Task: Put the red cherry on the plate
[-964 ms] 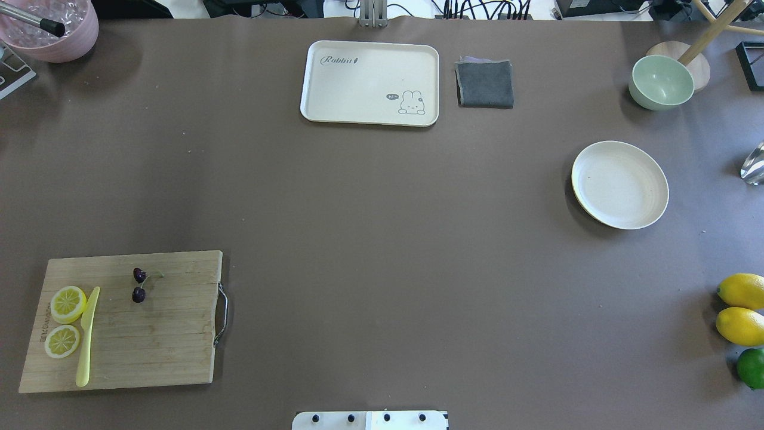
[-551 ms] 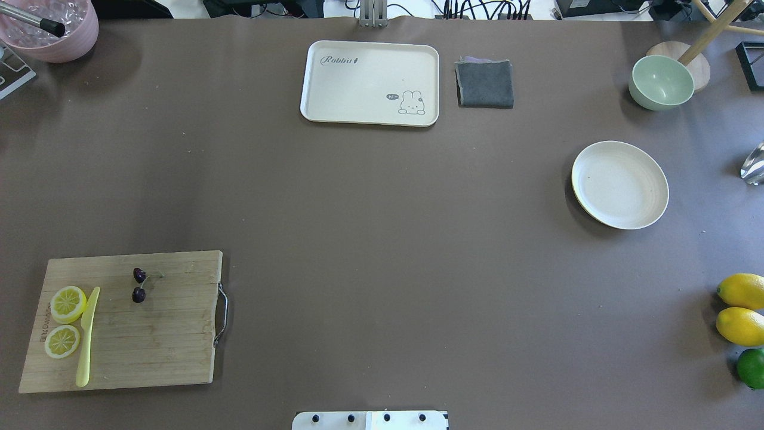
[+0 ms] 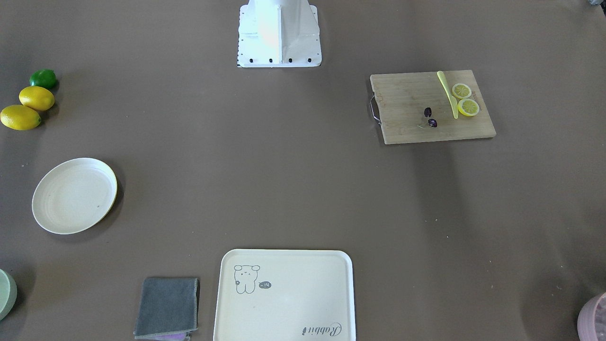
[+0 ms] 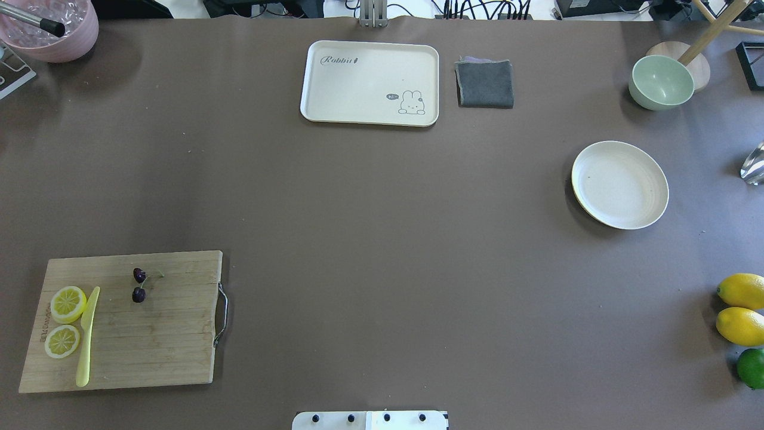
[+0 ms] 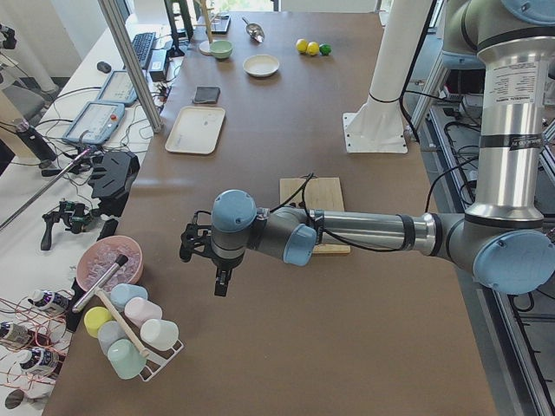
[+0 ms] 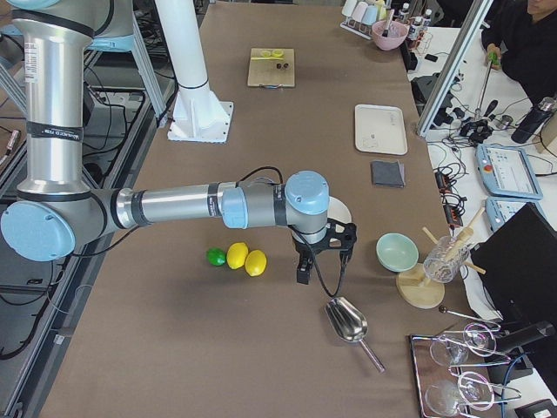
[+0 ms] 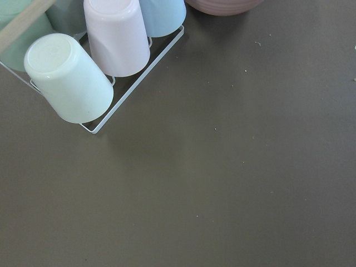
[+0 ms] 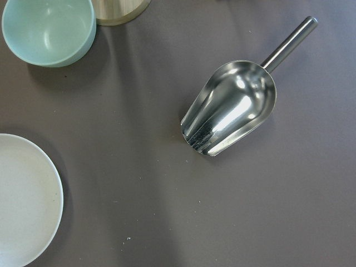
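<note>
Since we have not yet reached in, the red cherry [image 4: 139,285] rests on the cutting board [image 4: 149,346], well apart from the plate [image 4: 621,185], while our left gripper [image 5: 218,279] and right gripper [image 6: 320,266] hang at the table's ends, and their jaws stand wide open.

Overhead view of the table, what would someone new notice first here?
The wooden cutting board at the near left draws the eye: two bright lemon slices, a yellow knife and the tiny dark red cherry pair lie on it. Far across on the right sits the empty cream plate, with two lemons and a lime at the right edge nearer the robot.
</note>
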### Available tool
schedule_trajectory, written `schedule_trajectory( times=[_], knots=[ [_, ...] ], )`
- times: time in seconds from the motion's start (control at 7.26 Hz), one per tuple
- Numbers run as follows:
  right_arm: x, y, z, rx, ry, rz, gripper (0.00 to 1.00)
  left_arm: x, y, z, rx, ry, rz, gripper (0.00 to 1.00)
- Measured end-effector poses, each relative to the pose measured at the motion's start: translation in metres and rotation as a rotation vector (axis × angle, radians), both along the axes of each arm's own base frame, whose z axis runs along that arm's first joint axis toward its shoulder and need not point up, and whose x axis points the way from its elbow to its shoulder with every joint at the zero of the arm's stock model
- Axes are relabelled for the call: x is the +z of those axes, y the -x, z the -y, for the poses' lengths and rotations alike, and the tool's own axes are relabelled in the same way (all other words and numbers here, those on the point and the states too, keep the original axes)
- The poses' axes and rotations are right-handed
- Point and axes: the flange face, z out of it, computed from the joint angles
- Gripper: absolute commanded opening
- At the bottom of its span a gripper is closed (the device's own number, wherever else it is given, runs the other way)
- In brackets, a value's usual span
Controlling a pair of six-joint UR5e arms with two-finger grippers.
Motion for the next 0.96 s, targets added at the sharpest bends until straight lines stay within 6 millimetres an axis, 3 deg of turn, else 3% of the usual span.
schedule_trajectory(
  times=[0.96],
  knots=[
    [-0.014,0.006,0.015,-0.013,-0.028,0.009,1.0,-0.008,-0.001,0.004,0.003,-0.016,-0.001,0.99]
  ],
)
